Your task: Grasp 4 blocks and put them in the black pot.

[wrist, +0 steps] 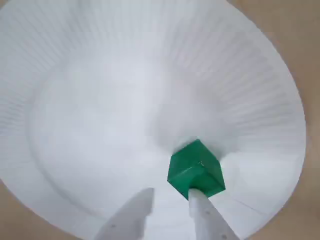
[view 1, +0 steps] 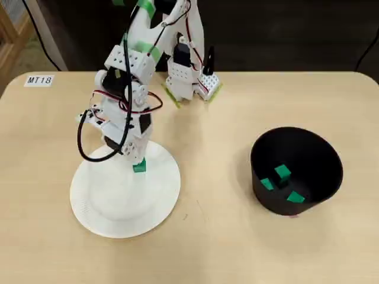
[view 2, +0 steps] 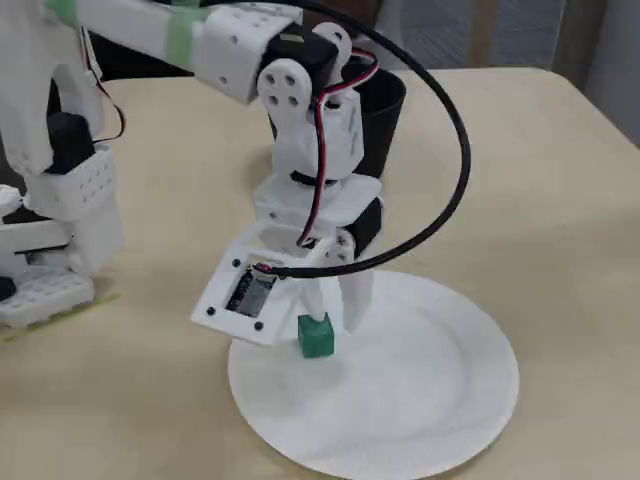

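Last pickup in hand: three blocks [view 1: 282, 172] already down in the black pot [view 1: 323, 155], the fourth block [wrist: 195, 169] sitting on the white plate [wrist: 75, 100] at the bench's left in the overhead view. Fingers [wrist: 204, 212] spread, one touching the cube, not yet clenched; next calls for straddling it squarely, then closing. No long axis to a cube; sitting flat, one corner turned toward the wrist camera.

A pale wooden table [view 1: 237, 248] with rounded corners carries a small white label [view 1: 39, 80] reading MT18, dark surroundings lie behind it, under even light.
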